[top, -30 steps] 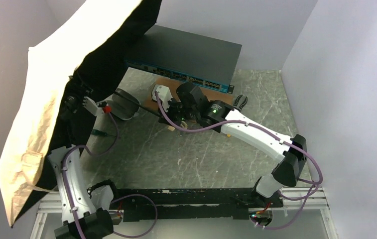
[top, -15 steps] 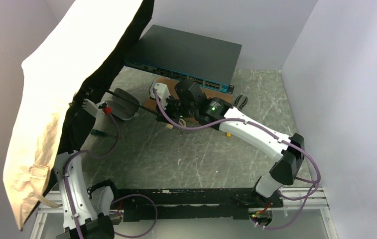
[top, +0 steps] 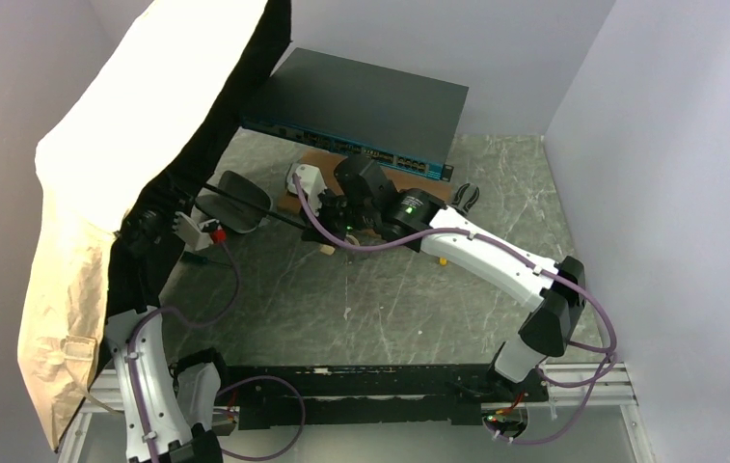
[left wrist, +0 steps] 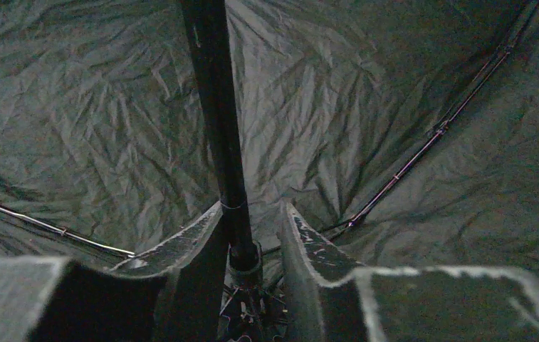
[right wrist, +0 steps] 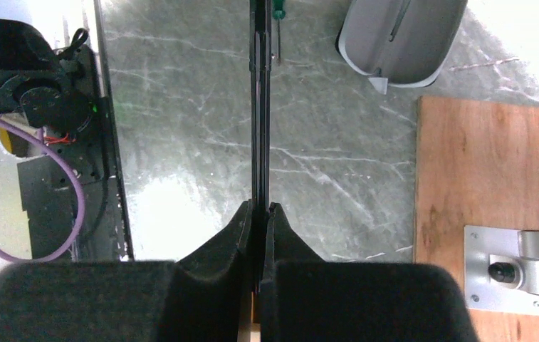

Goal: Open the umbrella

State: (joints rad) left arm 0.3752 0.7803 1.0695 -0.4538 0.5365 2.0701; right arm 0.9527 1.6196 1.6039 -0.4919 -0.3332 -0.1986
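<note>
The umbrella's tan canopy (top: 139, 125) stands spread at the left, its black underside (top: 211, 125) facing the table. Its thin black shaft (top: 274, 207) runs from under the canopy to my right gripper (top: 320, 214). In the right wrist view that gripper (right wrist: 260, 206) is shut on the shaft (right wrist: 260, 107), with the cream handle (right wrist: 255, 331) behind the fingers. My left gripper (top: 155, 225) is under the canopy. In the left wrist view it (left wrist: 252, 206) straddles the shaft (left wrist: 216, 107) just above the runner (left wrist: 243, 267); the left finger touches, with a gap at the right finger. The dark oval case (top: 230, 201) lies below the shaft.
A flat dark network switch (top: 361, 101) sits at the back. A wooden board (right wrist: 494, 185) with a metal bracket (right wrist: 515, 267) lies under the right wrist. A green-handled tool (right wrist: 277, 11) lies near the case (right wrist: 401, 39). Grey walls close in the sides.
The canopy has swung down a little, its lower tip moving slightly right. My left gripper has shifted under it along the shaft. The right gripper edged slightly left, still holding the shaft.
</note>
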